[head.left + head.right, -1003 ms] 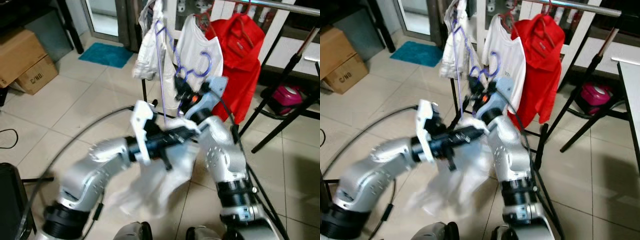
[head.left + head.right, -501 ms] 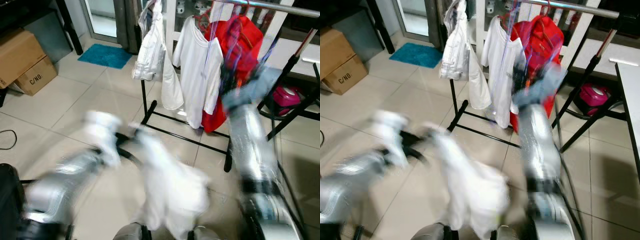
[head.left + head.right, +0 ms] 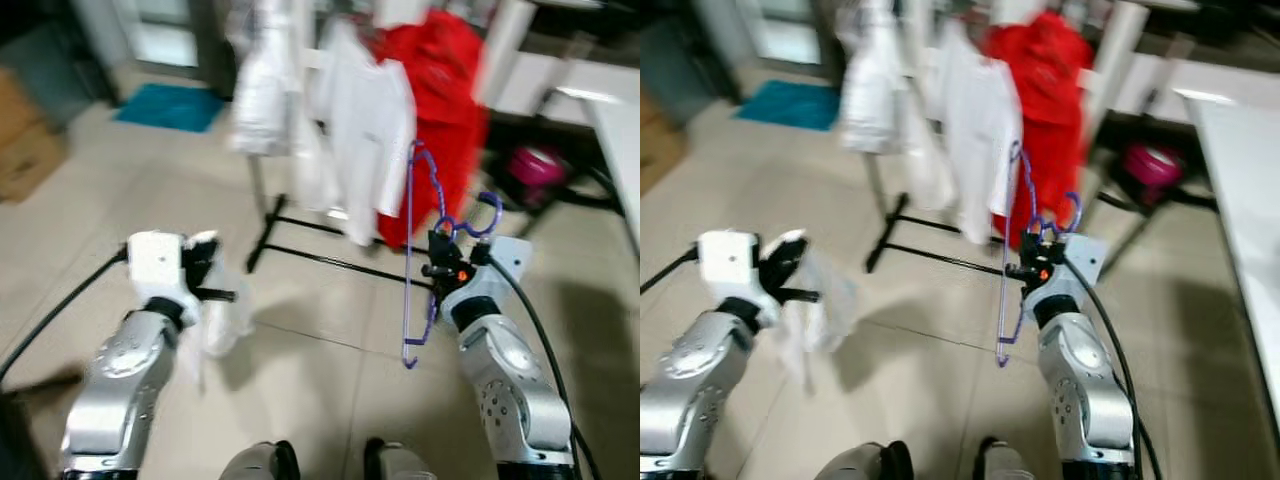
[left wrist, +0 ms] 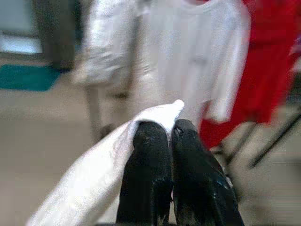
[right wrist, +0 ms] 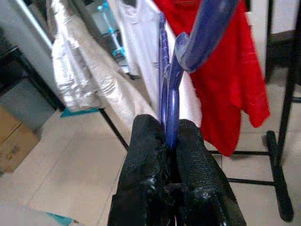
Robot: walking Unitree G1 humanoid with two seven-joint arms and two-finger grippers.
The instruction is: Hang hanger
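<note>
My right gripper (image 3: 441, 258) is shut on a purple plastic hanger (image 3: 412, 250) and holds it out in front of me, hook side to the right; the hanger (image 5: 168, 89) sits pinched between the black fingers (image 5: 146, 155). To the left, my left gripper (image 3: 205, 272) is shut on a white cloth garment (image 3: 218, 318) that droops toward the floor; the garment (image 4: 94, 174) folds over the fingertips (image 4: 150, 141). Behind stands a black clothes rack (image 3: 300, 215) with a white T-shirt (image 3: 365, 120), a red shirt (image 3: 440, 90) and a pale garment (image 3: 262, 90).
Beige tiled floor lies all around. A teal mat (image 3: 170, 107) and a cardboard box (image 3: 25, 150) are at the back left. A pink object (image 3: 535, 165) sits under a black-legged frame at the right, beside a white table edge (image 3: 615, 130).
The arms, crossed together over the white garment a second ago, have swung apart: left gripper with the garment to the left, right gripper with the hanger to the right. The camera has shifted.
</note>
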